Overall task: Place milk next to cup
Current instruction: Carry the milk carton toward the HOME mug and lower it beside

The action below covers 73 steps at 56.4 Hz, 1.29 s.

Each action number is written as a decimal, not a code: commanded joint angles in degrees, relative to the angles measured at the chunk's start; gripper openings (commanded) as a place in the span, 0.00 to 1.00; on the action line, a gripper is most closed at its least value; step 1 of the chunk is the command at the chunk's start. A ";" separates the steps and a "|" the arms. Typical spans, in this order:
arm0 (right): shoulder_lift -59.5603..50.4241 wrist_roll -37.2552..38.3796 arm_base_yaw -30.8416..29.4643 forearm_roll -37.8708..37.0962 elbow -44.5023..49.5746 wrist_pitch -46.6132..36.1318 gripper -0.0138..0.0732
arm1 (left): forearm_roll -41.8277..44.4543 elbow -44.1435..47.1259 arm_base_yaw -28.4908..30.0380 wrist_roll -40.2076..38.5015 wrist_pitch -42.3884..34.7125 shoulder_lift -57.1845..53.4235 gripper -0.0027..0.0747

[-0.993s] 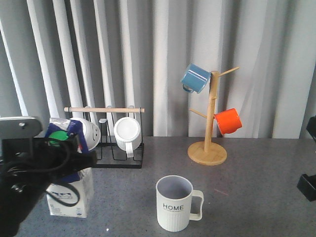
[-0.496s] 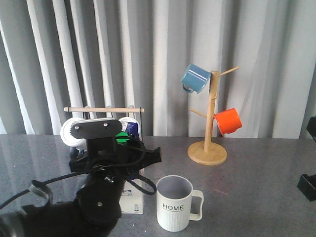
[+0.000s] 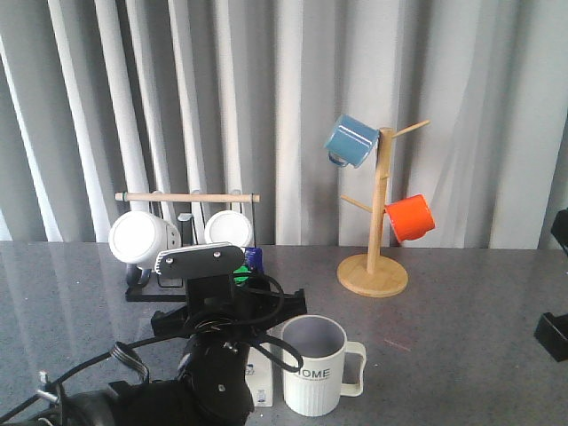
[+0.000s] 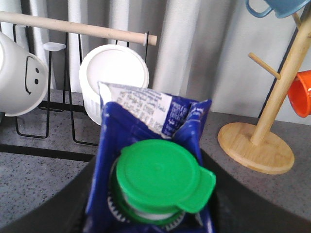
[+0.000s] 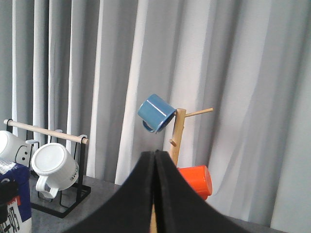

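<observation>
A grey speckled counter carries the ribbed "HOME" cup near its front edge, the milk carton just beside it, a black wire mug rack behind, and a wooden mug tree to the right.

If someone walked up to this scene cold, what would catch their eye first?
Probably the left arm low in the foreground, carrying the milk carton with its bright green cap right beside the ribbed HOME cup. Next, the blue mug and orange mug hanging on the wooden mug tree behind.
</observation>
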 commanded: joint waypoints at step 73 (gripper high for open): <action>-0.28 0.20 -0.31 -0.18 -1.64 -3.94 0.15 | -2.81 -1.73 -0.54 8.43 4.73 -4.78 0.98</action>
